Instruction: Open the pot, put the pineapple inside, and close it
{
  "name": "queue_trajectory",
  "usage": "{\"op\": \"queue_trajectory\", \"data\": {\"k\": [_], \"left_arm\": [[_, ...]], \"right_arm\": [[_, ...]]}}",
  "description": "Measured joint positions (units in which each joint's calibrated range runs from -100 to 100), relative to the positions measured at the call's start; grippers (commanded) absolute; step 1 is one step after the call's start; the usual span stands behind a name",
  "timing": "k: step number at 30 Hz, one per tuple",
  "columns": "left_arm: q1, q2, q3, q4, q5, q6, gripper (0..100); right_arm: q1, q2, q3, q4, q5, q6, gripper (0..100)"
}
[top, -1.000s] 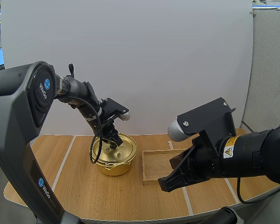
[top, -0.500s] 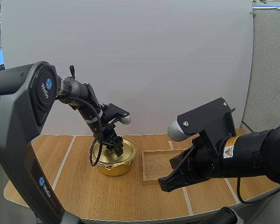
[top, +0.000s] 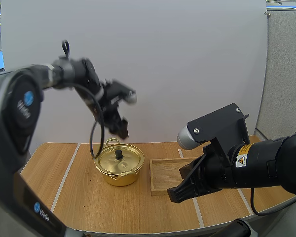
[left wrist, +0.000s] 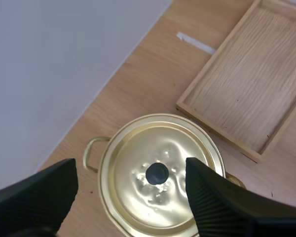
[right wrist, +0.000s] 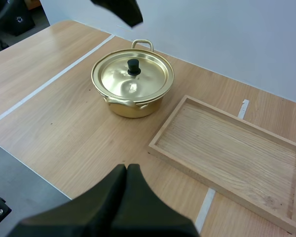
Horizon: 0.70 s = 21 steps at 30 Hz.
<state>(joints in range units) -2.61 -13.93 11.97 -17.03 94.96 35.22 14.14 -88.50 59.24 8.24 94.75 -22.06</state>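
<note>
A golden pot (top: pixel 119 167) stands on the table with its lid (left wrist: pixel 160 190) on; the lid has a black knob (left wrist: pixel 157 173). My left gripper (top: pixel 122 129) hangs well above the pot, open, with nothing between its fingers (left wrist: pixel 207 197). In the left wrist view the knob shows straight below the gap of the left gripper (left wrist: pixel 130 165). My right gripper (top: pixel 175 193) hovers well above the front of the table, right of the pot, shut on nothing. From the right wrist view, its closed wedge (right wrist: pixel 127 170) points toward the pot (right wrist: pixel 132 79).
An empty wooden tray (top: pixel 164 174) lies just right of the pot, also seen as a tray (right wrist: pixel 232 143) beyond the right fingers and a tray (left wrist: pixel 246 94) beside the pot. White tape lines (top: pixel 68 173) run across the wooden table.
My left gripper opened off the lid's knob and rose straight up away from the pot. The lid stays on the pot. The right arm has not moved.
</note>
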Motion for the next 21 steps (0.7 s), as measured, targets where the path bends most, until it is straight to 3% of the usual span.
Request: {"op": "queue_trajectory", "data": {"k": [10, 21], "left_arm": [[0.0, -20.49, -17.7, 0.21, 3.56, -3.73, 100], [0.0, -40.49, -18.98, 4.09, 4.37, -8.33, 100]], "right_arm": [[0.0, 0.0, 0.0, -0.04, 0.2, 0.0, 0], [0.0, 0.0, 0.0, -0.04, 0.52, 0.0, 0]]}}
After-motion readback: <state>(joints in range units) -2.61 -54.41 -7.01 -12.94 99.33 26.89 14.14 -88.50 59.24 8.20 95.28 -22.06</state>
